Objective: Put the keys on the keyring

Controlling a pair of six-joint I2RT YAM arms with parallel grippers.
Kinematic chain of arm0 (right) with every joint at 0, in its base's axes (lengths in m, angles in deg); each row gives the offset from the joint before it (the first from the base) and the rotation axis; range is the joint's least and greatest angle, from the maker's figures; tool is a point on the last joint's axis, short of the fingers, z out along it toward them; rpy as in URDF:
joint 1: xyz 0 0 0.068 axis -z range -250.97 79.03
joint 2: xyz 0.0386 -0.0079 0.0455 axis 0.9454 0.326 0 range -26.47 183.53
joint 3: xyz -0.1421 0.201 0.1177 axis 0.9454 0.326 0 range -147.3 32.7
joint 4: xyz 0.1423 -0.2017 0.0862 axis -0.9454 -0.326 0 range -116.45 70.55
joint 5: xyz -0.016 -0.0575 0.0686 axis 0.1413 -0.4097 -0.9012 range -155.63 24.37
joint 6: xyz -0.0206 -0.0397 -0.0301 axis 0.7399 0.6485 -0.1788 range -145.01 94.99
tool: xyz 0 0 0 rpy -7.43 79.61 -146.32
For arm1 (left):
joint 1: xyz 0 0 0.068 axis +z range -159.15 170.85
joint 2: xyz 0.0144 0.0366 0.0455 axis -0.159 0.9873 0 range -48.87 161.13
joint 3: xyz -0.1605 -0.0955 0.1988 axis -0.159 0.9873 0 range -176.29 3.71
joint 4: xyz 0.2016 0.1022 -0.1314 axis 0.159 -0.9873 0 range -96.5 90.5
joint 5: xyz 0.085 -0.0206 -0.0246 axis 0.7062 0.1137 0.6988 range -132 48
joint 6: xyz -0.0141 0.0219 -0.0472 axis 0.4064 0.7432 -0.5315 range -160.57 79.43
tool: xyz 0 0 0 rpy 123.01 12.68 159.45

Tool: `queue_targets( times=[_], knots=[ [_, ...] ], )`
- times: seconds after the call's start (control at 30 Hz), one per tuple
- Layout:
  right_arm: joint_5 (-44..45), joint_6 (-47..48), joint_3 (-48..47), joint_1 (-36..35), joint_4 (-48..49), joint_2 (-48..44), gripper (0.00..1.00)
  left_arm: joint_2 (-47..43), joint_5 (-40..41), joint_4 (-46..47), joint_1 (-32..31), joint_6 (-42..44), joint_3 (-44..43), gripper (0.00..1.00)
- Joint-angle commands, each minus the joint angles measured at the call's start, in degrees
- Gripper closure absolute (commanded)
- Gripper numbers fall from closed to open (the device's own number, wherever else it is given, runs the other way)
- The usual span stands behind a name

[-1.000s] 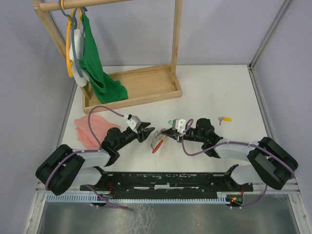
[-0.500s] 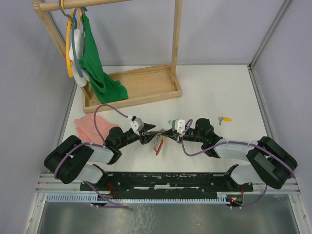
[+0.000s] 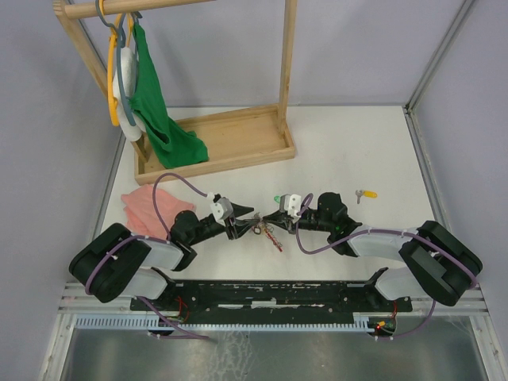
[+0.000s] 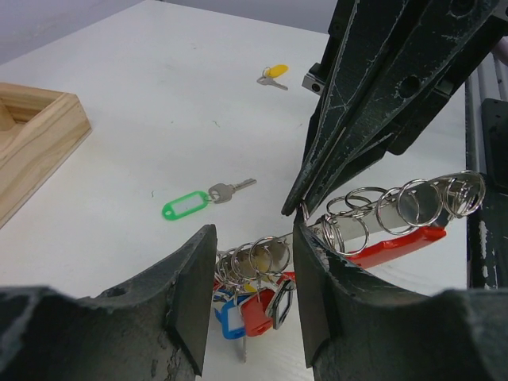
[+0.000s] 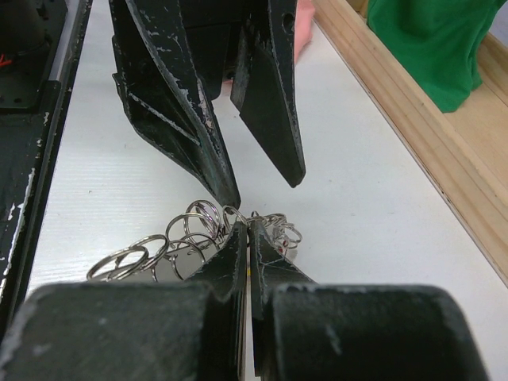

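The keyring (image 4: pixel 397 210) is a bunch of silver rings with a red strip (image 3: pixel 275 242) and blue and red tags (image 4: pixel 250 309). My right gripper (image 5: pixel 248 226) is shut on it and holds it well above the table (image 3: pixel 349 151). My left gripper (image 4: pixel 250 238) is open, and its jaws stand either side of the lower rings without pressing them. The two grippers meet tip to tip (image 3: pixel 260 217). The green-tagged key (image 4: pixel 190 204) lies on the table just beyond them (image 3: pixel 277 198). Farther right lies the yellow-tagged key (image 3: pixel 366 193), which also shows in the left wrist view (image 4: pixel 272 74).
A wooden rack (image 3: pixel 214 147) with a green cloth (image 3: pixel 155 103) and hangers (image 3: pixel 119 71) stands at the back left. A pink cloth (image 3: pixel 147 205) lies beside the left arm. A black rail (image 3: pixel 270 292) runs along the near edge.
My left gripper has moved right, up to the right gripper's tips, with its jaws round the rings. The bunch has swung, and its red strip now points down-right.
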Motion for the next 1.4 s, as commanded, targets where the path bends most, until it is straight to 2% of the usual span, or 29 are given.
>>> queue_targets(
  times=[0.0,0.23,0.6,0.83,1.1,1.23,1.37],
  knots=[
    [1.24,-0.77,-0.36,0.93,6.24,-1.09,0.99,-3.38,0.70,-0.25,-1.21,2.40,0.94,0.49],
    [0.51,-1.05,-0.50,1.00,6.24,-1.13,0.99,-5.77,0.85,-1.40,-1.26,2.18,1.92,0.49],
    [-1.06,-1.83,-0.73,1.00,6.68,-1.23,0.99,-3.77,0.38,-0.97,-1.82,2.65,-0.16,0.51],
    [-0.68,-1.69,-0.61,1.02,6.68,-1.44,0.99,-2.30,-4.77,2.23,-2.51,1.57,0.49,0.59],
    [0.36,-1.43,-0.52,1.00,6.68,-1.21,0.99,-4.05,-9.74,-0.59,-3.23,2.28,-0.68,0.80],
    [1.53,-1.22,-0.44,0.96,6.68,-1.20,0.99,-6.64,-8.63,-7.13,-5.25,6.65,-1.12,0.79],
    [0.58,-1.30,-0.61,1.01,6.85,-1.09,0.99,-8.75,-7.00,-11.52,-6.06,9.02,-1.42,0.72]
  ],
)
